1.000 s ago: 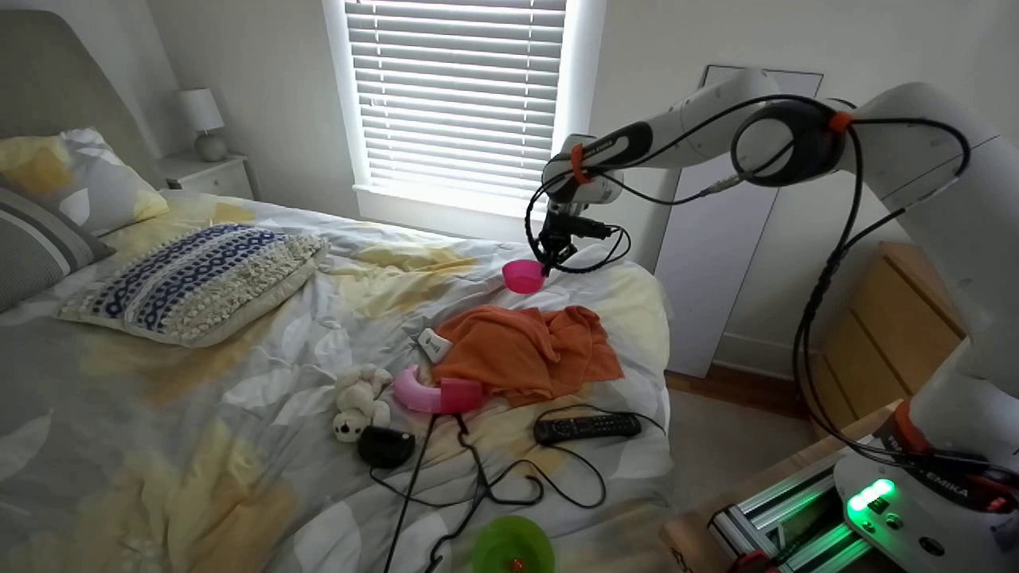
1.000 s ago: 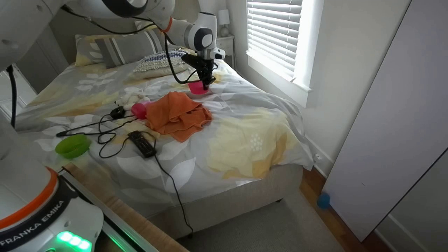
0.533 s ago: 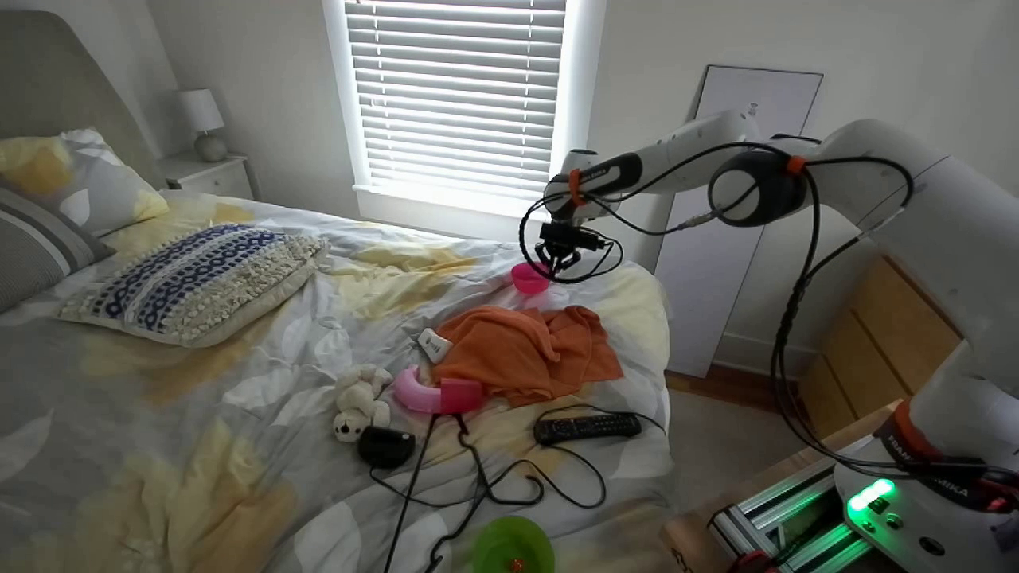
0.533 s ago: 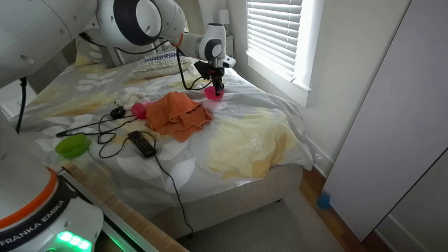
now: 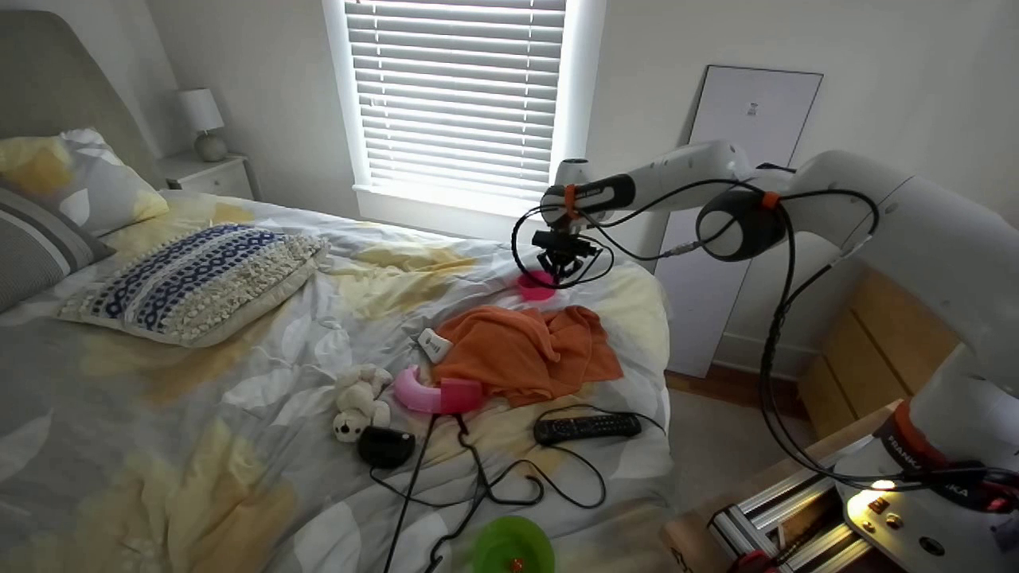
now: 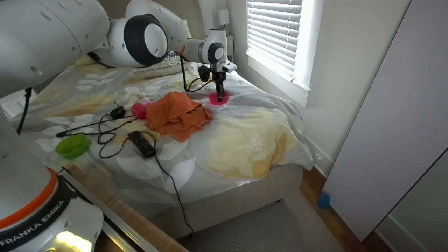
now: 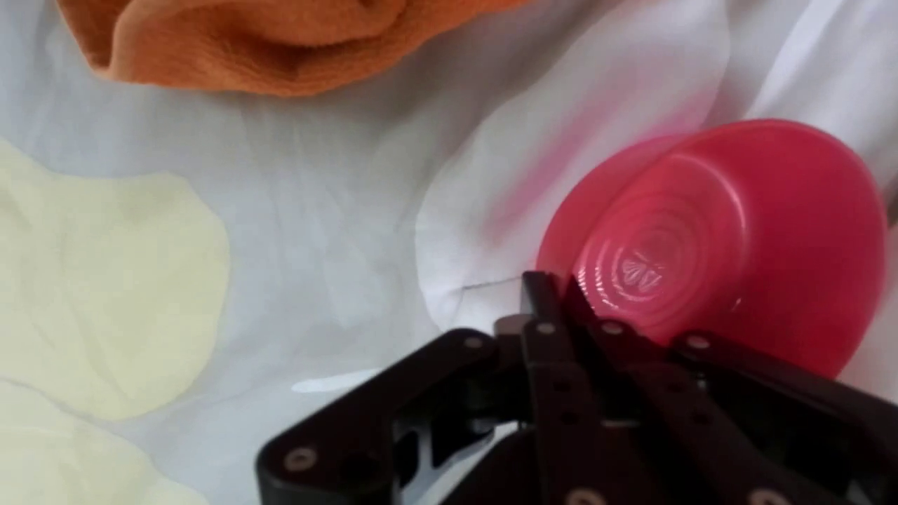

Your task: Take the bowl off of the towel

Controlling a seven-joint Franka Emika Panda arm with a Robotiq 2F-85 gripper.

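Fingers [image 7: 548, 351]: They hold the pink bowl [image 7: 715, 238] by its rim, drawn narrow, one inside the wall and one outside.
Pink bowl: It sits off the orange towel [image 5: 517, 354], just past its 12 o'clock edge in an exterior view; whether its base touches the patterned cover [image 6: 252, 129] cannot be told.
Orange towel: It lies crumpled at 10 o'clock from the bowl in the wrist view, a strip of pale cover between the two.
Wrist view alone: Concentric rings mark the bowl's floor.
Exterior views alone: In an exterior view, a white object [image 5: 435, 344] at the towel's 9 o'clock edge and a small orange-red item [image 5: 517, 565] in the green bowl [image 5: 509, 535]; in an exterior view, a blue object [image 6: 323, 200] by the foot of a pale panel [image 6: 378, 140].
Bench [image 6: 245, 196]: A bed, its edge at 5 o'clock from the bowl in an exterior view, past a broad yellow-flowered stretch of cover.
Room to move: Cover spreads from 3 to 5 o'clock of the bowl there; the towel sits near at 8, the window [image 6: 274, 38] between 1 and 2.
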